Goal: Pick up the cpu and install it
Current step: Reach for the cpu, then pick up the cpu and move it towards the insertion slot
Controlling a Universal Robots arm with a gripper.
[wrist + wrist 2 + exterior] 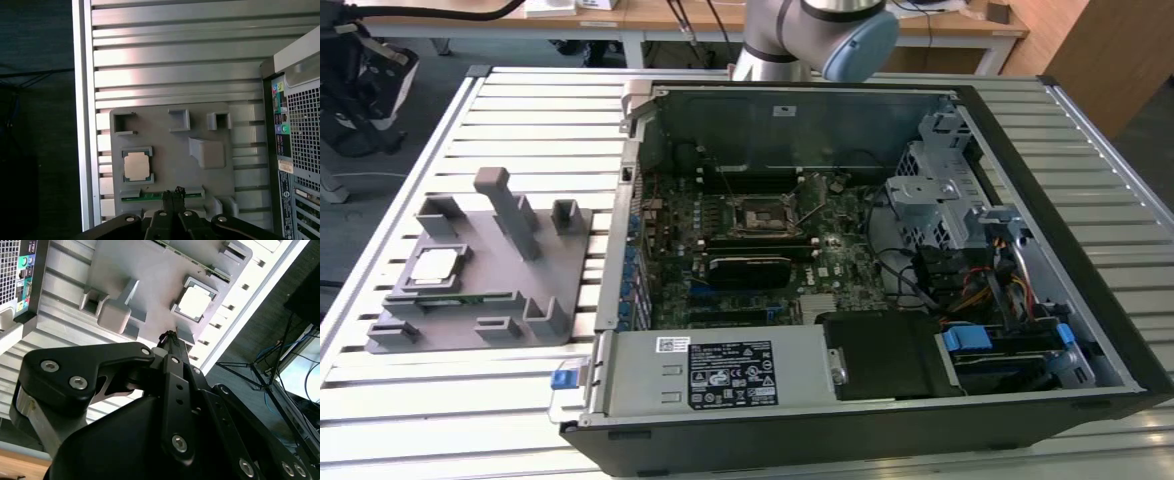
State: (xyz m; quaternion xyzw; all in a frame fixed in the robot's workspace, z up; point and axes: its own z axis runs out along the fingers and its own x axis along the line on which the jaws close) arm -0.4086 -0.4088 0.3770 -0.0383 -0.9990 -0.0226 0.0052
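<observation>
Black linkage of my own gripper [168, 336] crowds the foreground in both wrist views. Its jaws are pressed together at the tips, with nothing between them. The tips hang over the grey plastic fixture [165, 145], above the slot where the green memory stick [142, 196] lies, and the cpu [136, 165] sits just beside that slot. The cpu lies flat in its own shallow nest, pale metal top upward, apart from my tips and untouched. In the exterior view the fixture rests on the slatted table [454, 400] at the exterior view's left of the open computer case [854, 435]. The dark socket [761, 213] on the board inside the case is well apart from the chip. I judge the cpu light, thin and quite stiff. Its smooth lid is likely to slip under a careless pinch, and its underside is probably delicate, so it should be kept level and not squeezed hard. Low walls of the nest flank two of its sides and leave the other two free, and those free edges look to me the right place to take hold. By my count there is one cpu, one memory stick, one fixture, one case and one socket.
</observation>
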